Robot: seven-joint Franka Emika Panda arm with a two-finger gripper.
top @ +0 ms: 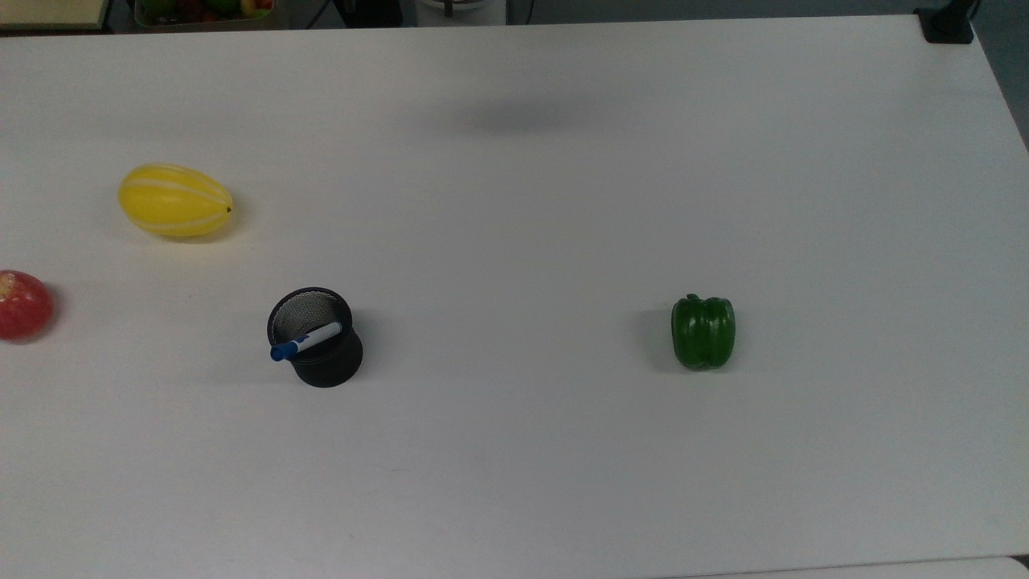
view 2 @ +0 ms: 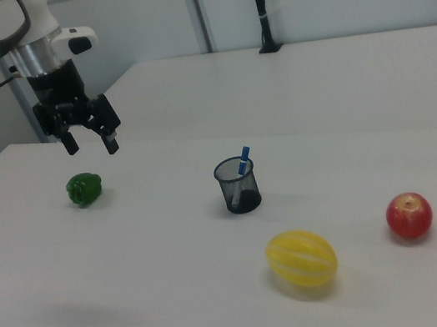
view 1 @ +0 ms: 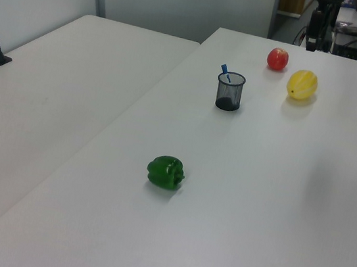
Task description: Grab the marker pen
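Mesh black cup [top: 317, 342] holding slim marker pen [top: 305, 341], smooth table [top: 563, 201]

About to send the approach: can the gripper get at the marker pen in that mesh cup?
Probably yes. The gripper hangs open above the table, and the marker pen leans in the black mesh cup with its blue cap above the rim, nothing crowding it.

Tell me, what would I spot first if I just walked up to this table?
Probably the bright fruit on the white table: a yellow melon and a red apple at the top view's left, a green pepper at its right. Between them a black mesh cup holds the marker pen. The open gripper hangs above the pepper.
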